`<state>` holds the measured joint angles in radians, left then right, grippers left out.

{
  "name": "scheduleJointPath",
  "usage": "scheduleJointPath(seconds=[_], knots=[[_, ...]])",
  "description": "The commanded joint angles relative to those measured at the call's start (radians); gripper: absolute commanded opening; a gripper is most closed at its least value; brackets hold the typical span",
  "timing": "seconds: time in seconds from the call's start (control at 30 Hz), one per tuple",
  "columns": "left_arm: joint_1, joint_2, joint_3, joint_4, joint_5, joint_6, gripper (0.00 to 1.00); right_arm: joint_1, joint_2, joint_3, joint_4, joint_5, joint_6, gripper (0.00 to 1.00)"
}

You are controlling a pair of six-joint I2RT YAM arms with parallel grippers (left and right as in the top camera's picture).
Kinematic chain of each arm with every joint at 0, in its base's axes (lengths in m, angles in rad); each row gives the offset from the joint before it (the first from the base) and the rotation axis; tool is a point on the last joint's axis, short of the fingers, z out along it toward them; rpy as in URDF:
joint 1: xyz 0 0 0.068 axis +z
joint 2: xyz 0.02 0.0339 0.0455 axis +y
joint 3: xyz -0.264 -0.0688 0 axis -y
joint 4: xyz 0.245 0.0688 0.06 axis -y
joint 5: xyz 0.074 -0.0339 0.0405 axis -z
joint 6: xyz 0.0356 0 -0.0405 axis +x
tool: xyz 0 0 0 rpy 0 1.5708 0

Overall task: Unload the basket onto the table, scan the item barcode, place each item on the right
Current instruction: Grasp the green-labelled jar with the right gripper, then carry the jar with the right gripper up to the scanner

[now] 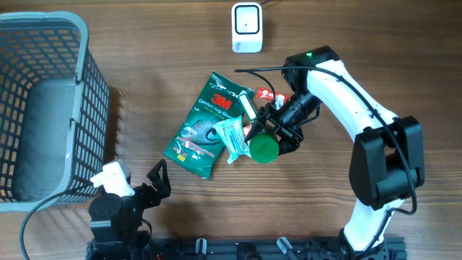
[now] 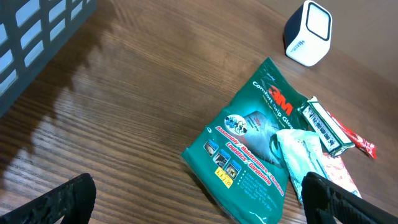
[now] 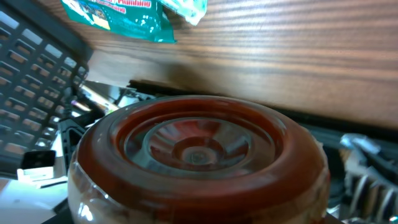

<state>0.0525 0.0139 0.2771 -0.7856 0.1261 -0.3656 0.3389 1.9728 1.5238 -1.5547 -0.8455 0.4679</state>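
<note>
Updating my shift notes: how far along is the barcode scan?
Done: the right gripper grips the green-lidded jar. In hand: the jar is beside the packets, away from the white scanner. Left: bring it to the scanner and show its barcode. The left gripper is open, holding nothing.

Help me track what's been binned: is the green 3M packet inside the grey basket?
No, the green 3M packet lies flat on the wooden table, outside the grey basket, in the overhead view.
</note>
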Motion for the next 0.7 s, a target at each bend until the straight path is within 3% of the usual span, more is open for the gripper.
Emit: scheduleJointPath(seconds=[0.0,0.07,0.27,0.43,0.57,0.67], knots=[[-0.005,-0.007,-0.004,0.002,0.011,-0.009,1.0,-0.003,-0.003,0.017,-0.013,-0.073,0.043,0.51],[-0.005,-0.007,-0.004,0.002,0.011,-0.009,1.0,-0.003,-0.003,0.017,-0.042,-0.073,0.001,0.45],[-0.005,-0.007,-0.004,0.002,0.011,-0.009,1.0,-0.003,-0.003,0.017,-0.056,-0.074,-0.155,0.42],[-0.005,-0.007,-0.004,0.002,0.011,-0.009,1.0,0.002,-0.003,0.017,-0.057,-0.1,-0.163,0.38],[-0.005,-0.007,-0.004,0.002,0.011,-0.009,1.0,0.008,-0.004,0.017,-0.056,-0.279,-0.313,0.38],[-0.005,-0.007,-0.004,0.002,0.011,-0.009,1.0,-0.039,-0.003,0.017,-0.055,-0.278,-0.503,0.37]])
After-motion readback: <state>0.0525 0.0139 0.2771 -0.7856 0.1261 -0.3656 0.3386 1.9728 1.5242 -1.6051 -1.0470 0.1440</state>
